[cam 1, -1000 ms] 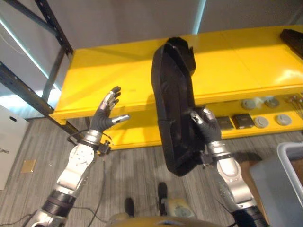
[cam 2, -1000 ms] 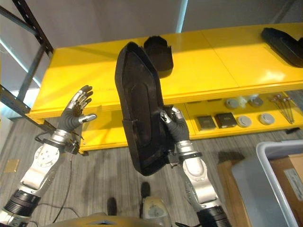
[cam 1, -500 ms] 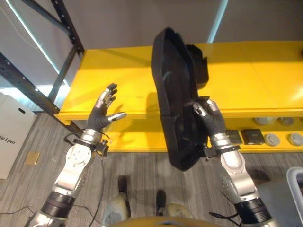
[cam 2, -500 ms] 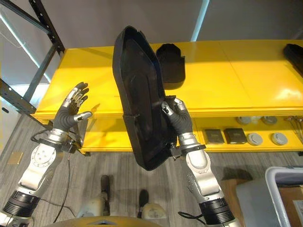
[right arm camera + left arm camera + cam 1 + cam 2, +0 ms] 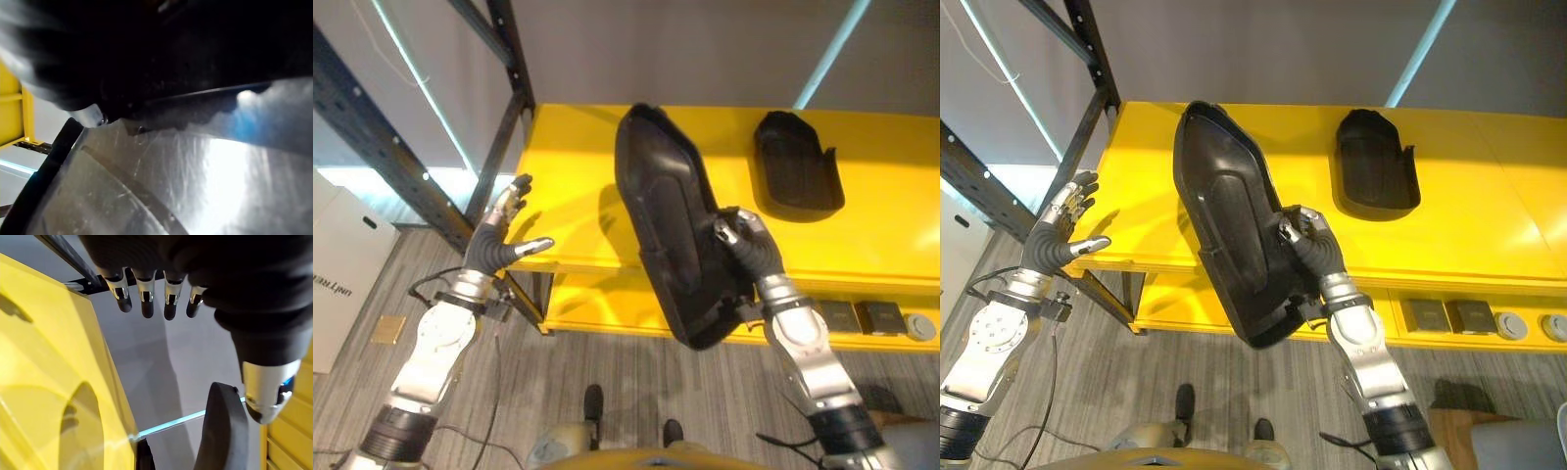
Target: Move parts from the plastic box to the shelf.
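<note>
We're mid-carry: our right hand (image 5: 1310, 245) fingers clamp the long black part (image 5: 1234, 245) (held upright) before the yellow shelf (image 5: 1489, 211); left hand (image 5: 499, 245) splayed, empty. Next, lay it flat.

The right hand (image 5: 1307, 245) holds a big black part (image 5: 1229, 240) upright over the yellow shelf (image 5: 1489, 215). The left hand (image 5: 1056, 235) is open. A smaller black part (image 5: 1374, 166) lies on the shelf.

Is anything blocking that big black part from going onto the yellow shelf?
Nothing visible does. The big black part, held by the right robot hand, hangs before a bare stretch of the top shelf. A smaller black part lies off to its right.
</note>
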Available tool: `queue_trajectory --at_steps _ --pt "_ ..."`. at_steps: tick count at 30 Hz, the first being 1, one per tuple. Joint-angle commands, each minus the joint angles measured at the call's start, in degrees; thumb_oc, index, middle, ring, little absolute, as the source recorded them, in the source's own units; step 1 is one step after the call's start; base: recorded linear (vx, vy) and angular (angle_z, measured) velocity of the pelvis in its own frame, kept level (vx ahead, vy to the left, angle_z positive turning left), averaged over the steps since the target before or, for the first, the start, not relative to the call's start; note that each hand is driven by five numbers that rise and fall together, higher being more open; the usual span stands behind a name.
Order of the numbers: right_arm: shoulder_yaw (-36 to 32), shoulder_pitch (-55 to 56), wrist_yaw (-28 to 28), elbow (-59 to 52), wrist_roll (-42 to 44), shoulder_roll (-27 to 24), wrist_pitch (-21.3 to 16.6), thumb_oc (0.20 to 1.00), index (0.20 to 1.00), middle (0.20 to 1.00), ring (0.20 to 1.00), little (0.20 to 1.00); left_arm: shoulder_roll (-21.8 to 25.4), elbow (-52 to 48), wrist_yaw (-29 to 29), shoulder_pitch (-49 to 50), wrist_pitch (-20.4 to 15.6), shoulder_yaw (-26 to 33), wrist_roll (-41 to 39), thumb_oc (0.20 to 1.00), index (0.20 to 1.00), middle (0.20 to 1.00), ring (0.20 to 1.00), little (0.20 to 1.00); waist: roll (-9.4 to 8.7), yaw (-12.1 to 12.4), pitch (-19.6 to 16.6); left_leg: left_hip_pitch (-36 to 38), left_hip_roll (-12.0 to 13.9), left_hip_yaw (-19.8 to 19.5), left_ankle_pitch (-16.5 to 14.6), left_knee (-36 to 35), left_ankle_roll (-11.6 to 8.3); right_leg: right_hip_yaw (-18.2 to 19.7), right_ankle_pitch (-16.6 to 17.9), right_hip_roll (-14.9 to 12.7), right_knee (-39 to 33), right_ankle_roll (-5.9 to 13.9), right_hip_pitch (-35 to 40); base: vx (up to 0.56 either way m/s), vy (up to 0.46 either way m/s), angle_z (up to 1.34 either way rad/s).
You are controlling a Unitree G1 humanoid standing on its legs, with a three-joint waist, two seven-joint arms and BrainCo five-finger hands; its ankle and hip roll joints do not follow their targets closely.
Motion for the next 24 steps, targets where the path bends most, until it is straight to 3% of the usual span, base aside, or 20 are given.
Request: queue_trajectory --at_steps 1,9,18,24 --pt "1.8 -10.3 -5.1 5.6 -1.1 -3.5 -1.3 0.2 0.2 0.2 0.2 0.2 0.7 -3.4 -1.1 -1.6 -3.0 -1.3 -3.1 1.0 1.0 1.0 1.0 1.0 -0.84 0.1 -1.3 0.9 4.6 0.5 -7.6 -0.4 -2.91 -0.8 -2.1 0.2 0.1 -0.33 -2.9 -0.09 -0.038 0.09" --pt "9.3 -26.7 -7.8 21.3 0.1 -4.2 -0.4 0.2 0.2 0.2 0.2 0.2 1.2 -3.7 -2.2 -4.1 -3.7 -6.4 -5.9 1.0 1.0 1.0 1.0 1.0 -0.41 1.9 1.3 -2.4 5.0 -0.2 -6.3 -0.4 -3.52 -1.1 -1.2 0.9 0.1 -0.42 -6.3 -0.08 -0.031 0.05" --pt "13.0 -39.2 -10.2 30.2 -1.3 -2.8 0.9 0.2 0.2 0.2 0.2 0.2 1.2 -3.3 -3.3 -3.5 -3.3 -9.3 -6.9 1.0 1.0 1.0 1.0 1.0 -0.46 3.8 2.0 -3.8 5.2 -0.8 -5.8 -0.4 -3.59 -1.5 -0.9 1.3 0.1 -0.58 -7.3 -0.01 -0.004 0.0" --pt "14.7 -50.2 -13.8 43.1 -2.0 -0.9 2.7 0.2 0.2 0.2 0.2 0.2 1.4 -2.4 -2.3 -5.1 -3.5 -11.0 -7.9 1.0 1.0 1.0 1.0 1.0 -0.52 5.1 2.3 -4.7 5.2 -1.6 -5.6 -0.4 -3.61 -2.0 -0.8 1.7 0.1 -0.68 -7.9 0.0 -0.011 0.09"
